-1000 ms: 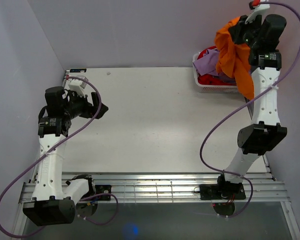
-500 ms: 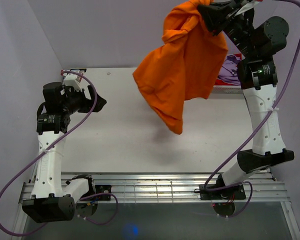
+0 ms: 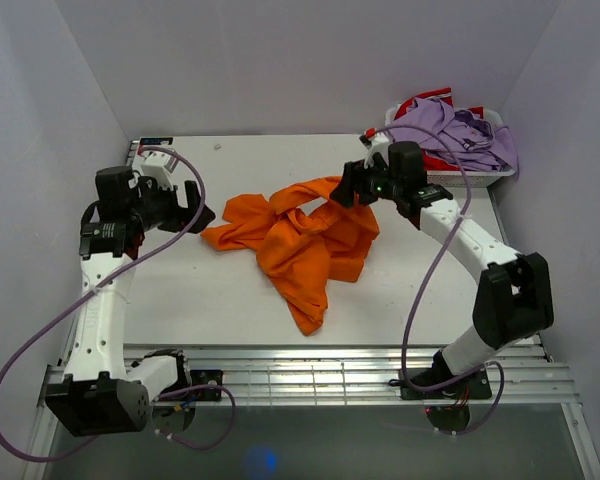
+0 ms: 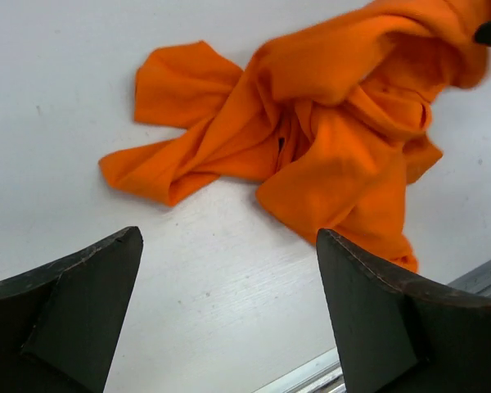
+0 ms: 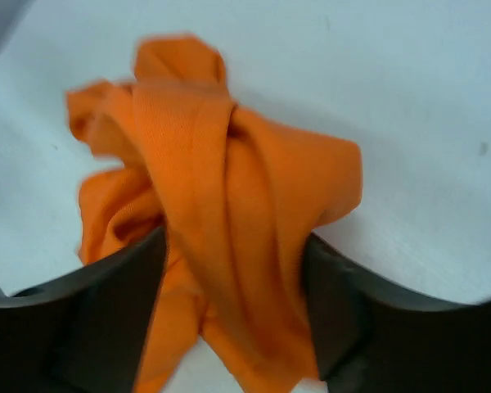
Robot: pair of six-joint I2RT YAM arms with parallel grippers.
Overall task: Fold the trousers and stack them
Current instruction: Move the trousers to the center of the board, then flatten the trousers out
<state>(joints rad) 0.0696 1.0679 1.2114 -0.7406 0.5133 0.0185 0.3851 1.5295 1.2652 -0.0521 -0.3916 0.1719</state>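
Half a second earlier the trousers [image 3: 305,240] had hung in the air from the right gripper [image 3: 345,190]; at this moment they lay in a crumpled heap mid-table [image 3: 230,300]. That gripper was well above the table at the heap's far right edge, fingers partly apart around a twisted fold; whether it gripped or merely straddled the fold could not be told. The left gripper [image 3: 198,205] hovered wide open and empty near the heap's left end. Spreading flat probably came next.

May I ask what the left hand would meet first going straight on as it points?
Probably bare table just short of the trousers; depth is unclear, so the left hand might reach cloth.
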